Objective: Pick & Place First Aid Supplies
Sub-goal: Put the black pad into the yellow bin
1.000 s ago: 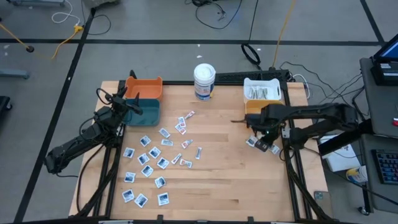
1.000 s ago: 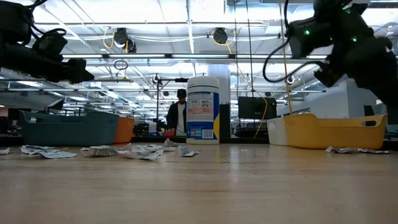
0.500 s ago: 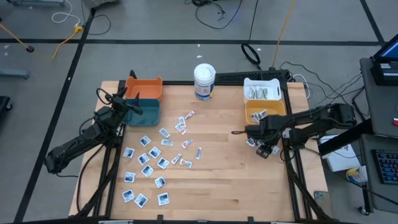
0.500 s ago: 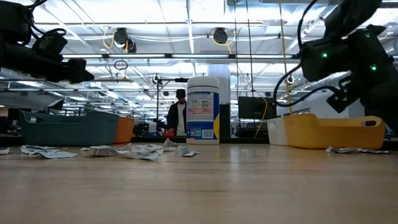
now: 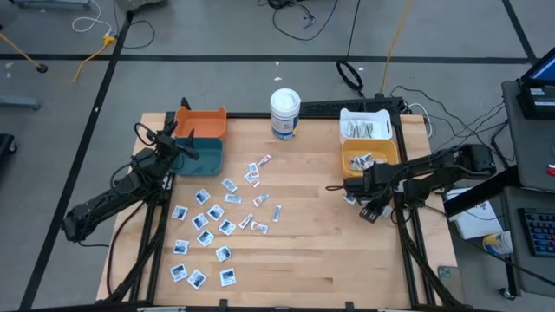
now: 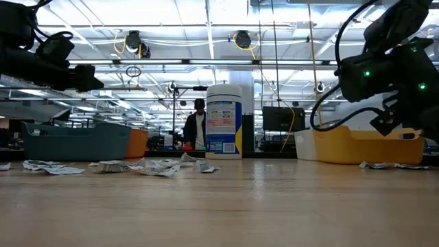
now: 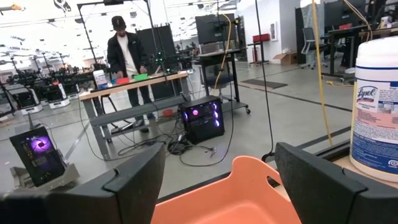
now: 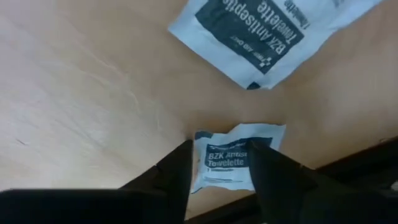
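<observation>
Many small white-and-blue sachets (image 5: 217, 217) and narrow strips lie flat on the left half of the wooden table. A few more lie by the right edge, near the yellow bin (image 5: 371, 156). My right gripper (image 5: 368, 206) is low over these, pointing down and partly open. In its wrist view the right gripper (image 8: 221, 171) straddles a small towelette sachet (image 8: 235, 158). A larger sachet (image 8: 261, 31) lies just beyond it. My left gripper (image 5: 173, 143) waits open above the teal bin (image 5: 201, 156). In its wrist view the left gripper (image 7: 217, 180) looks over the orange bin (image 7: 242, 199). My right gripper comes at the small towelette sachet from above, with one finger (image 8: 177, 171) at each side edge (image 8: 202, 155). Whether the fingers touch it I cannot tell. The sachet lies flat on the table.
The tall white tub (image 5: 284, 113) stands at the far edge's middle. A white bin (image 5: 364, 126) holding strips sits behind the yellow bin, which holds a few packets. The orange bin (image 5: 201, 121) is at the far left corner. Bare wood spans the table's middle and near side.
My right gripper has come down almost straight to the sachets by the right edge. The yellow bin and the packets in it now show uncovered.
</observation>
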Tool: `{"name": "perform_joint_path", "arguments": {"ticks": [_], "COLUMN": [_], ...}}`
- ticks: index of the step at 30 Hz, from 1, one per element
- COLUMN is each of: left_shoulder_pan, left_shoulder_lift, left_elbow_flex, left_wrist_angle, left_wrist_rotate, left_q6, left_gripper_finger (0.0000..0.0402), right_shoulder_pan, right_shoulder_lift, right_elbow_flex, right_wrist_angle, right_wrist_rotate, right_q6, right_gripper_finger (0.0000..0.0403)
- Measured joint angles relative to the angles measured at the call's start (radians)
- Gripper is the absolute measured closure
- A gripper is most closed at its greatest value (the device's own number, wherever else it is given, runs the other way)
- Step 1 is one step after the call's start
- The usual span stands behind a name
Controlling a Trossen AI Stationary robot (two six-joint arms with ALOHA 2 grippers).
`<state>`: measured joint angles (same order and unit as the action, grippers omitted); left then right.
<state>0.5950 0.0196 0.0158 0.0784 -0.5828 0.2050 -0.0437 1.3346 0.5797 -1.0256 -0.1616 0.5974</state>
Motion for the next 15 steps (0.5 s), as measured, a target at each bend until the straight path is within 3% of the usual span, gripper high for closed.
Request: {"name": "perform_joint_path", "arguments": {"ticks": [8,15], "left_shoulder_pan": [0.000,0.000], "left_shoulder_lift": [0.000,0.000], "left_elbow_flex": [0.000,0.000], "left_wrist_angle": [0.000,0.000], "left_wrist_rotate": [0.000,0.000], "left_q6": [0.000,0.000], "left_gripper_finger": [0.0094,0.0094], "right_shoulder_pan": [0.000,-0.001], "right_shoulder_lift": [0.001,-0.015], "right_elbow_flex": [-0.002,0.068], "right_wrist_angle": [0.017,-0.004], "right_wrist_rotate": [0.002,0.039], "right_q6": [0.049,0.189], "right_gripper_finger": [0.0388,0.0399]}}
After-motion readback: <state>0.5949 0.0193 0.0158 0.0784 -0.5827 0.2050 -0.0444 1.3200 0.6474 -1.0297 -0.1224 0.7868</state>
